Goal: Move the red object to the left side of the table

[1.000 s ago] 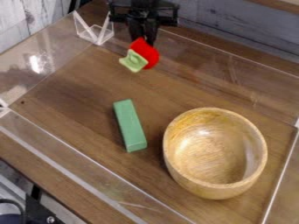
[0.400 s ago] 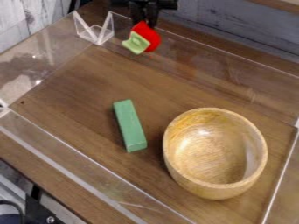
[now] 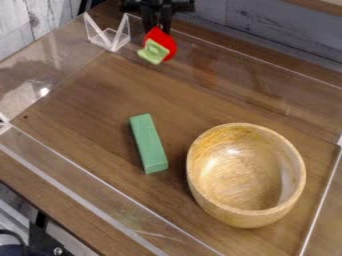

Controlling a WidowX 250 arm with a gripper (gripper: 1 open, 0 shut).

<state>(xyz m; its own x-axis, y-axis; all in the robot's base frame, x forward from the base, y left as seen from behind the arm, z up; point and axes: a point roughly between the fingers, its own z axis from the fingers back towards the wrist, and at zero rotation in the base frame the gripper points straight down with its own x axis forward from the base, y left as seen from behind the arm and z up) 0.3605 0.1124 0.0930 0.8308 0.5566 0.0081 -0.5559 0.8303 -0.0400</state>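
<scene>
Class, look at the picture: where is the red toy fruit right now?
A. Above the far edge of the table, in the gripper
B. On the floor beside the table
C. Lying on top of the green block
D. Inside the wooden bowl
A: the red object is held above the table's far edge, in the gripper, away from the green block and wooden bowl.

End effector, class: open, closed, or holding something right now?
End effector: closed on the red object, lifted above the table.
</scene>
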